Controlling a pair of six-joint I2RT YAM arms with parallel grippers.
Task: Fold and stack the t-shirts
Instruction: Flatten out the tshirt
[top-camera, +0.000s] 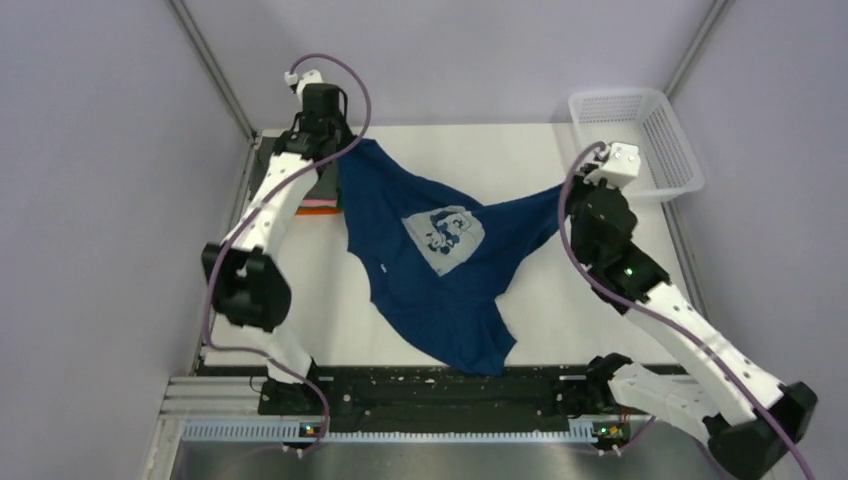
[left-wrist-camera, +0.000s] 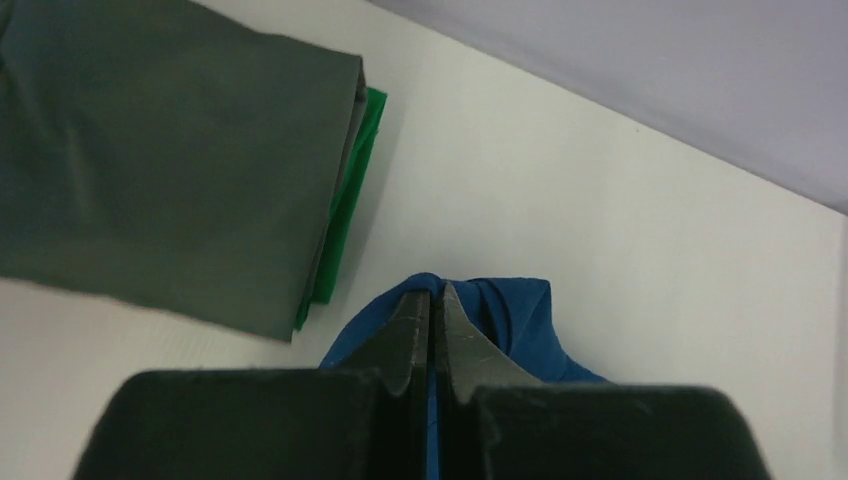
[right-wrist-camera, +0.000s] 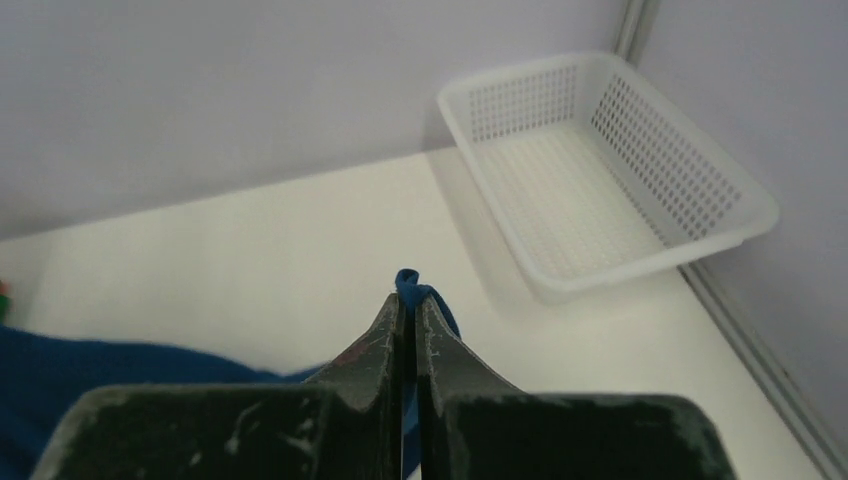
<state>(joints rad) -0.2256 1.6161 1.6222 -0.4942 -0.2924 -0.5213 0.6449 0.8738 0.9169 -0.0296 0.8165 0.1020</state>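
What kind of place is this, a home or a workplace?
Probably a robot test cell in a laboratory: the left arm and right arm are bolted to a white table walled by plain panels, with a navy t-shirt and a mesh basket as props.

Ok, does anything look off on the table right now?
Nothing damaged. The navy t-shirt stretches crooked between the left hand and right hand, print tilted, a sleeve lying flat at the near edge of the table.
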